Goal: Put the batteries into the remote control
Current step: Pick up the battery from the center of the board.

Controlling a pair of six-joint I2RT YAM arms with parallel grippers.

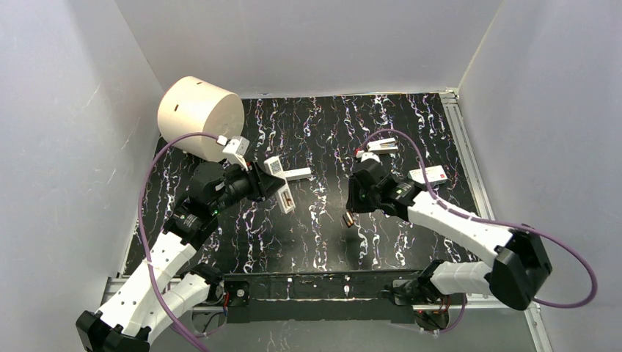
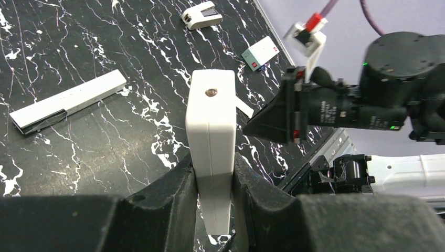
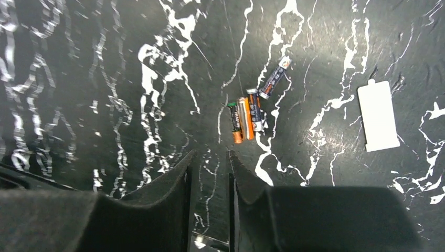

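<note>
The left claw (image 2: 214,161) is pinching the remote (image 2: 211,118) by its long sides around its middle, so the white bar juts out past the fingers above the table (image 2: 105,152), apart from the white strip (image 2: 68,102) lying flat there. The right claw (image 3: 209,157) hangs slightly spread and empty over the table, its tips just short of the batteries (image 3: 245,119). They lie side by side in a tight cluster, one more angled off their far end, with a white tabbed plate (image 3: 379,115) well apart.
</note>
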